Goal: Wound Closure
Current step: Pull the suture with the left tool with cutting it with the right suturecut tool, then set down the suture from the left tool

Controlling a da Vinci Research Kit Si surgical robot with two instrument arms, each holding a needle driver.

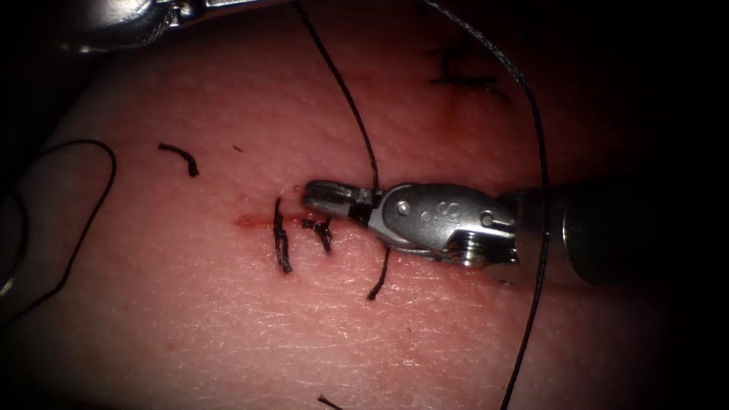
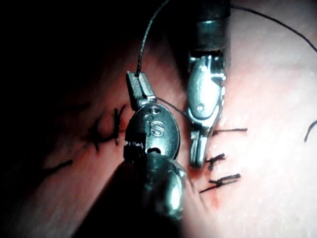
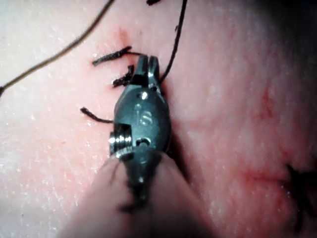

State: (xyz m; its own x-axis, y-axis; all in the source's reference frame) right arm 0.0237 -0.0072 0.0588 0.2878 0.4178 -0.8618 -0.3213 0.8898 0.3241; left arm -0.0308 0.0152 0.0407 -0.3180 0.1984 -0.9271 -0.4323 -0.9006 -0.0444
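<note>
My right tool [image 1: 323, 195] lies over the cut [image 1: 254, 222], jaws clenched, seemingly on nothing; my left tool [image 2: 139, 85] grips the thread [image 1: 345, 95] above the tissue [image 1: 228, 319]. I can't locate the needle.

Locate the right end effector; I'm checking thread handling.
In the endoscope view, the right end effector lies on the tissue right of the stitches, closed, seemingly on nothing.

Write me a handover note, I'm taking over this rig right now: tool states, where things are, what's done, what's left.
Left tool: jaws shut on the thread, held taut above the tissue.
Right tool: at the cut, thread crossing its jaws; grip unclear.
Needle: can't locate it.
Done: stitches with cut ends along the cut.
Left: this thread isn't trimmed yet.
</note>
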